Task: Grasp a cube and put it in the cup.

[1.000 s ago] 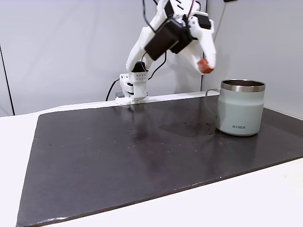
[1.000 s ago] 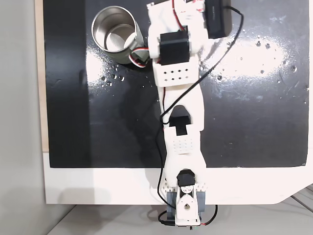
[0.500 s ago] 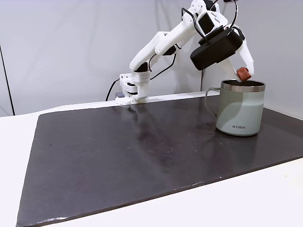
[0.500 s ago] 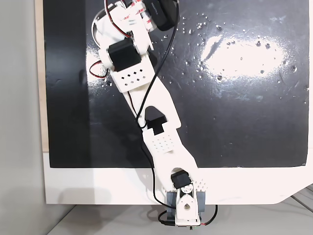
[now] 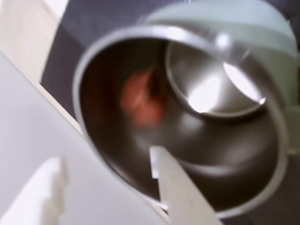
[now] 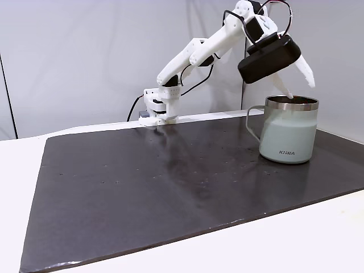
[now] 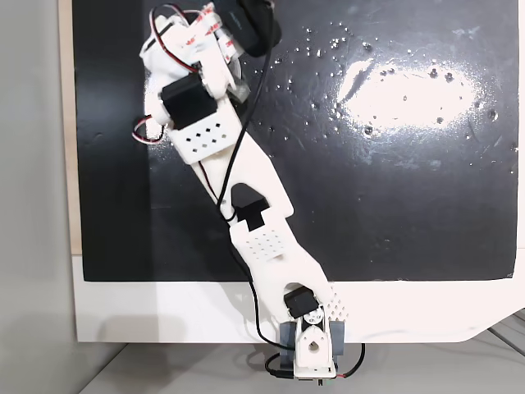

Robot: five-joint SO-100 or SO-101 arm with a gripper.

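Note:
The cup (image 6: 287, 136), a pale mint-green mug with a steel rim, stands at the right of the dark mat. My gripper (image 6: 301, 91) hangs open just above its mouth, one fingertip down at the rim and the other raised to the right. Nothing sits between the fingers. The wrist view looks straight down into the cup (image 5: 225, 140), where the cube (image 5: 140, 101) shows as a blurred reddish blob against the steel inner wall. My gripper (image 5: 105, 157) has its white fingers (image 5: 178, 187) spread apart at the bottom of that view. Seen from above, my arm (image 7: 205, 123) covers the cup.
A black mat (image 6: 170, 187) covers most of the white table (image 6: 318, 239). The arm's base (image 6: 162, 108) is mounted at the mat's far edge, with a cable trailing from it. A grey wall stands close behind.
The gripper carried the cube rightward to the cup's mouth and opened. The cube has left the fingers and now shows inside the cup.

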